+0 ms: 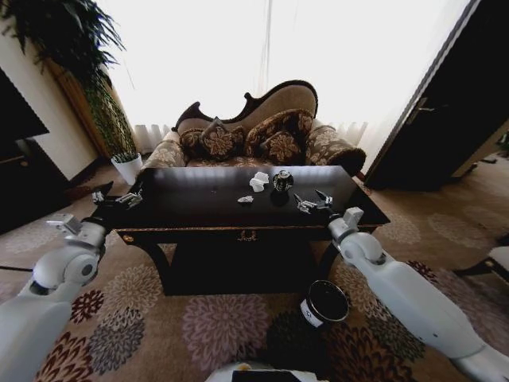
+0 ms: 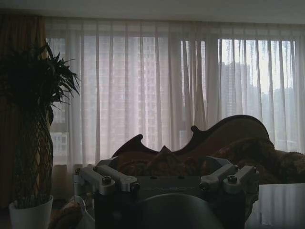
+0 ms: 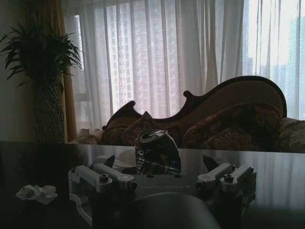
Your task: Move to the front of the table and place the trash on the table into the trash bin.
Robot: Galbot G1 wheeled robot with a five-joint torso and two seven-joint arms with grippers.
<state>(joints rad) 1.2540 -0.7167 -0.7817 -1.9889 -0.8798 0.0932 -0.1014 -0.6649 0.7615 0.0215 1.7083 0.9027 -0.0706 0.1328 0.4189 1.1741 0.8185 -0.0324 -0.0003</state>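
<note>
Trash: can [image 1: 282, 181], paper wad [image 1: 258, 181], scrap [image 1: 245, 200] mid-surface [image 1: 191, 208], toward far edge. Bin [image 1: 325, 303] on floor, front right. Right tool [image 1: 312, 201] spread, facing can; left tool [image 1: 118, 195] spread at left edge. Step: reach; next, close on can.

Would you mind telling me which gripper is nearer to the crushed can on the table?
The right gripper: it hovers open over the table, just short of the can. The left gripper is open too, at the table's far left edge, well away from the can.
</note>
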